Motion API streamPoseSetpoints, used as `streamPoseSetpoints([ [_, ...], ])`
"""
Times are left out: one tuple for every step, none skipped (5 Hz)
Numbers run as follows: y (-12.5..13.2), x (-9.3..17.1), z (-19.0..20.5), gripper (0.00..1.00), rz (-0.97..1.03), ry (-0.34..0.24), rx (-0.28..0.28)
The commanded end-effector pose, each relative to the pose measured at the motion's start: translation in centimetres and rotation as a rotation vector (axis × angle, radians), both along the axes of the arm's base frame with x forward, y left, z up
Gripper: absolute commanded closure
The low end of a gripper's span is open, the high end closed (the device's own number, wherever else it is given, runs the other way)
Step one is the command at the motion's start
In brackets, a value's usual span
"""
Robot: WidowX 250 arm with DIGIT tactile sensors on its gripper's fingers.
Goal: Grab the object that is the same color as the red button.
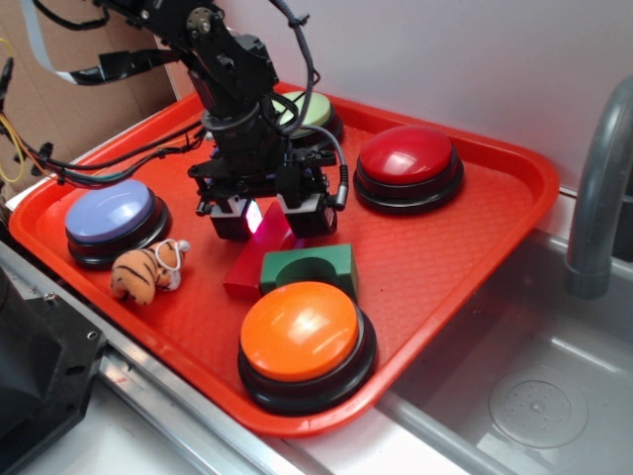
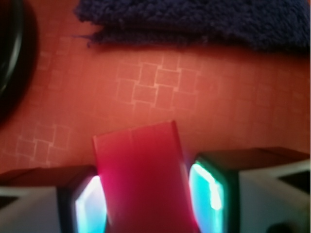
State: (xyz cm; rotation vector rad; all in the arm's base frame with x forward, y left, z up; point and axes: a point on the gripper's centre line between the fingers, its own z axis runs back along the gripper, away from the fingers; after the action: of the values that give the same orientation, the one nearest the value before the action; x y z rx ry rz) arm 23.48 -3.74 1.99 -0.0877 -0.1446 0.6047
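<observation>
The fingers are straddling one end of the red block, one on each side, though contact is unclear. The block is lying on the red tray, touching the green block. An end grip is risking a pivot or slip. The arm is reaching straight down.

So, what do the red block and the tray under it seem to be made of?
The red block, between the fingers of the hand, looks like painted wood: flat faces, crisp edges, even matte colour, though no grain shows. The tray looks like moulded plastic, with a woven embossed texture and a rounded raised rim.
</observation>
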Motion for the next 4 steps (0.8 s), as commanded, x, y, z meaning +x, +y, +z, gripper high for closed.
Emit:
streamPoseSetpoints([
  [2.0, 1.5, 7.2, 1.00, -0.144, 0.017, 0.061],
  [2.7, 2.0, 11.7, 1.00, -0.266, 0.100, 0.080],
  [3.0, 2.2, 14.8, 1.00, -0.374, 0.134, 0.130],
  [4.4, 2.7, 17.4, 1.00, -0.420, 0.170, 0.088],
])
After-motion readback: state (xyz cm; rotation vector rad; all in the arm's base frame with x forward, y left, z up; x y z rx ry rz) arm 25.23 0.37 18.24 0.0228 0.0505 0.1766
